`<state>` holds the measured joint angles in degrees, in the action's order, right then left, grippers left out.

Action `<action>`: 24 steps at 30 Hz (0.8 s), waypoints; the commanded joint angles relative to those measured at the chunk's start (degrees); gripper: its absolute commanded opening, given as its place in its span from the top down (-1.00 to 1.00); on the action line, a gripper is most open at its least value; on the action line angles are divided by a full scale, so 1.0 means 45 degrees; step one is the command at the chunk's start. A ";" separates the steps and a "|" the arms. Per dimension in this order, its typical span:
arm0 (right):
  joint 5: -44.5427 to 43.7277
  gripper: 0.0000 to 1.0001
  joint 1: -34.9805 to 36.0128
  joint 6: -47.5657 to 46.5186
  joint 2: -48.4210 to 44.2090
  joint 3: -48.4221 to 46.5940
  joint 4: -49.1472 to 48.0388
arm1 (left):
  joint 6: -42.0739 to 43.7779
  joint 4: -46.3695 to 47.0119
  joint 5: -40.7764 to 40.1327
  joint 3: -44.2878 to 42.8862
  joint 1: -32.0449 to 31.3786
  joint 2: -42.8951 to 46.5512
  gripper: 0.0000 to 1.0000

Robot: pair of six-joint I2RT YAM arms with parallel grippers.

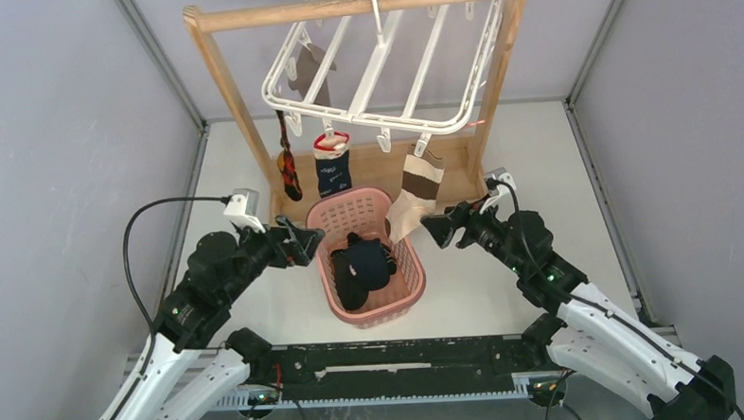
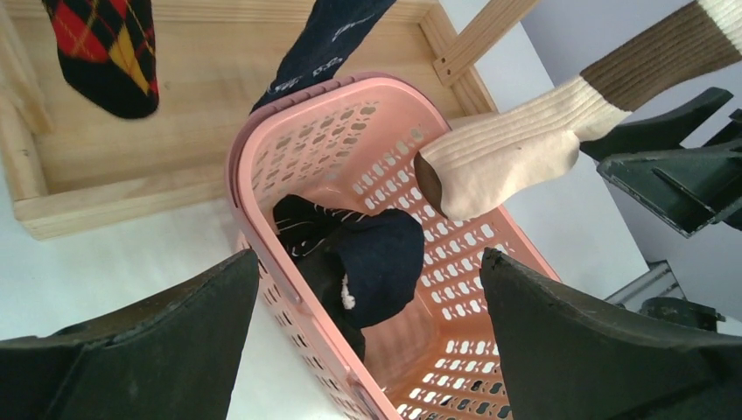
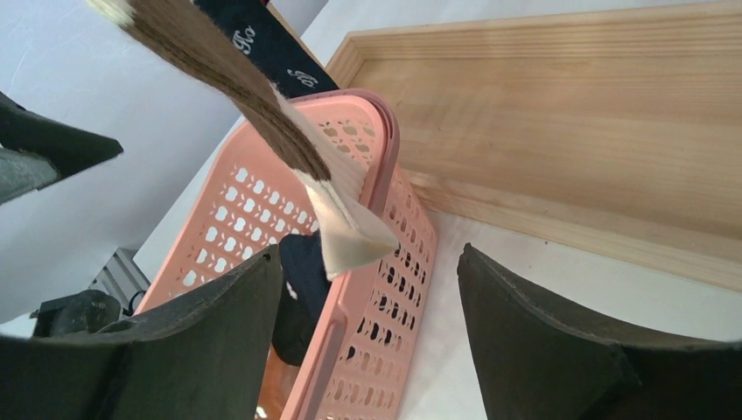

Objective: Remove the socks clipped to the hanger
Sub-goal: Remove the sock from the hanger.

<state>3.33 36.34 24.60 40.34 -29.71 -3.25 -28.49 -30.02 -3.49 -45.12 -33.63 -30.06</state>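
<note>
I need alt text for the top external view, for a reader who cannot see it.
A white hanger on a wooden rack holds clipped socks, among them a brown-and-cream sock dangling over a pink basket of dark socks. The left gripper and right gripper, both open, flank the basket.

White slatted hanger [image 1: 381,68] – three socks [image 1: 332,164] clipped along its near edge, brown-and-cream sock [image 1: 415,194] just ahead of the right fingers [image 3: 560,350]

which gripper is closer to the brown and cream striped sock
Right. The right gripper is open just beside the toe of the brown and cream sock, on its right side. The left gripper is across the pink basket, at its left rim.
</note>
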 commanded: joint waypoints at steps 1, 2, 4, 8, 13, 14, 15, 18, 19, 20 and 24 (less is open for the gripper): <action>-0.0629 -0.59 0.0284 -0.0355 0.0199 -0.0076 -0.1552 | -0.0563 0.1163 0.0677 0.0430 -0.0047 0.0286 -1.00; -0.0693 -0.58 0.0299 -0.0353 0.0280 -0.0076 -0.1663 | -0.0578 0.1173 0.0677 0.0468 -0.0044 0.0315 -1.00; -0.0740 -0.56 0.0353 -0.0318 0.0394 -0.0076 -0.1849 | -0.0616 0.1201 0.0677 0.0513 -0.0042 0.0399 -1.00; -0.0741 -0.48 0.0398 -0.0240 0.0618 -0.0075 -0.2334 | -0.0671 0.1351 0.1031 0.0622 -0.0041 0.0351 -0.99; -0.0406 -0.37 0.0464 -0.0041 0.1037 -0.0255 -0.2797 | -0.0723 0.1454 0.1150 0.0709 -0.0042 0.0238 -1.00; -0.0313 -0.36 0.0490 0.0021 0.1127 -0.0279 -0.2858 | -0.0735 0.1471 0.1163 0.0728 -0.0044 0.0241 -1.00; -0.0253 -0.35 0.0503 0.0083 0.1209 -0.0290 -0.2910 | -0.0739 0.1478 0.1170 0.0740 -0.0047 0.0256 -1.00; -0.0137 -0.34 0.0618 0.0342 0.1413 -0.0291 -0.3044 | -0.0749 0.1508 0.1160 0.0750 -0.0044 0.0293 -1.00; -0.0135 -0.34 0.0675 0.0396 0.1457 -0.0291 -0.3065 | -0.0755 0.1514 0.1165 0.0750 -0.0037 0.0294 -0.99; -0.0150 -0.34 0.0734 0.0425 0.1497 -0.0291 -0.3077 | -0.0761 0.1515 0.1151 0.0750 -0.0036 0.0294 -1.00; -0.0183 -0.20 0.0903 0.0579 0.1600 -0.0291 -0.3183 | -0.0773 0.1587 0.1195 0.0785 -0.0044 0.0285 -1.00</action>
<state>2.02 39.44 25.63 47.46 -29.71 -13.61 -31.35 -25.61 0.71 -42.85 -33.63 -28.86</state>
